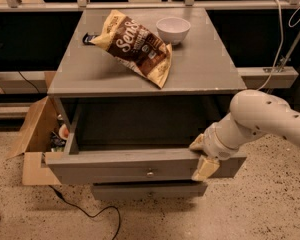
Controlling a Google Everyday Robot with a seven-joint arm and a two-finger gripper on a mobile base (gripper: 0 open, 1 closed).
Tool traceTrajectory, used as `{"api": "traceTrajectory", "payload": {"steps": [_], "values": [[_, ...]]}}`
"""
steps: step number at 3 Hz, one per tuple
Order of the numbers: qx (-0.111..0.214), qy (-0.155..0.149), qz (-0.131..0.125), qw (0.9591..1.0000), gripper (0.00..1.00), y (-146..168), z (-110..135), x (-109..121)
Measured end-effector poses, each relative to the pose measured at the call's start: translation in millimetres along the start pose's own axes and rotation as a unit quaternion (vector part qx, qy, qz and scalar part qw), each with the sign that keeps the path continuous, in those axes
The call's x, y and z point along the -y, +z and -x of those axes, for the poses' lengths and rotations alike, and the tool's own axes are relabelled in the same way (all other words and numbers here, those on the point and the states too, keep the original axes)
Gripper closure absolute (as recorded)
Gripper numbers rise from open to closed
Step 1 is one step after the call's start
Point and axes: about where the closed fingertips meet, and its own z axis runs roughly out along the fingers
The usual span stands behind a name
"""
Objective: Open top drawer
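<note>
Top drawer: pulled well out of the grey cabinet, wide matte front facing the camera, dark interior open to view behind it.
Knob: small, round, metallic, at the centre of the drawer front, untouched.
Gripper: at the right end of the drawer front, open over its top edge.
Fingers: cream-coloured, one down the outer face of the front, the other just behind the edge on the inner side, spread apart, the panel not pinched between them.
Arm: white, rounded, reaching in from the right edge of the view, level with the drawer opening.
Lower drawer: narrower, shallower, seen just under the pulled-out front, sitting further back.
Chip bag: brown and yellow, lying slantwise on the cabinet's top, one corner near the front edge.
Bowl: white, upright, toward the back of the top, just beside the bag's upper right side.
Cardboard box: on the floor against the cabinet's left side, flaps open, small items inside too indistinct to name.
Black cable: trailing across the speckled floor from below the drawer's left corner.
White cord: hanging at the far right, behind the arm.
</note>
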Motion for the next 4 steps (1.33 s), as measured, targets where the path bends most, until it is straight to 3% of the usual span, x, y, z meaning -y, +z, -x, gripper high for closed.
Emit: {"api": "traceTrajectory", "payload": {"steps": [1, 3, 4], "values": [[-0.001, -0.008, 0.010, 0.9999, 0.00, 3, -1, -3], [-0.007, -0.015, 0.023, 0.9996, 0.42, 1, -9, -12], [-0.005, -0.014, 0.025, 0.9996, 0.71, -4, -15, -15]]}}
